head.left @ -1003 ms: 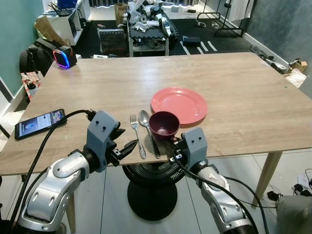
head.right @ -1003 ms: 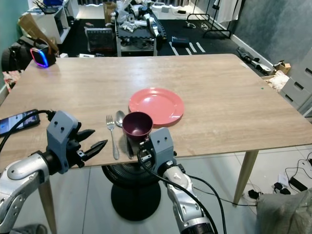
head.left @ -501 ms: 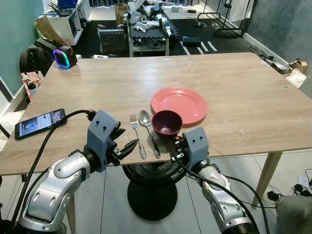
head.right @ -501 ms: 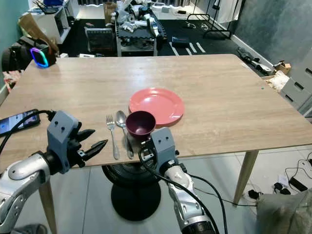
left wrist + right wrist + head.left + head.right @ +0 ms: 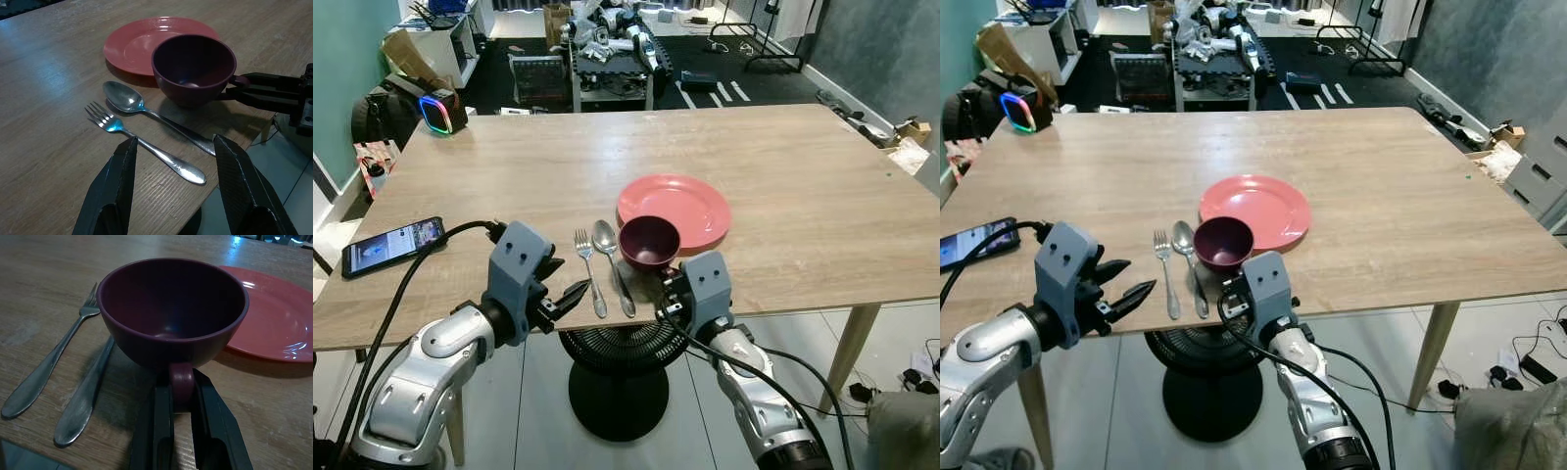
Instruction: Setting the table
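Pinching cup point(image 5: 172, 316) handle: right pincer point(image 5: 182, 394).

A long light wooden table point(image 5: 783, 166) stands on a pale tiled floor point(image 5: 891, 343). A teal wall point(image 5: 342, 59) rises alongside; beyond, a cluttered dark floor point(image 5: 695, 88), possibly matting.

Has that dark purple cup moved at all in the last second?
Yes. The purple cup, held by its handle in the right end effector, has shifted away from the robot toward the pink plate, now overlapping its near rim.
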